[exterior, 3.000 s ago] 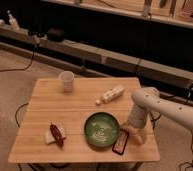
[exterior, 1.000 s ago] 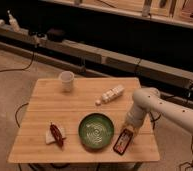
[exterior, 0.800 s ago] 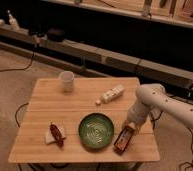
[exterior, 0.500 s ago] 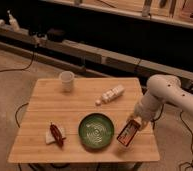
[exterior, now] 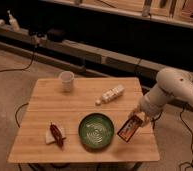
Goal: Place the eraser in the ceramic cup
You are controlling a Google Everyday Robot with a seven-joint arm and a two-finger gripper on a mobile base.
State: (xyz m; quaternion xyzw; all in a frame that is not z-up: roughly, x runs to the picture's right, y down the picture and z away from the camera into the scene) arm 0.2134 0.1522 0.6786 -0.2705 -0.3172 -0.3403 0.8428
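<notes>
Wooden desk (exterior: 45,100) carries, from the left, a red chili pepper on a white piece (exterior: 56,134), the small white ceramic cup (exterior: 66,80) near the far left corner, a round green bowl (exterior: 96,131) and a white bottle-like object (exterior: 111,94). Just right of the bowl, the claw (exterior: 138,118) pinches the flat dark red-bordered eraser (exterior: 129,128), tilted, seemingly off the surface. The grasp looks done; carrying it across to the cup, well apart, remains. No writing is legible.
</notes>
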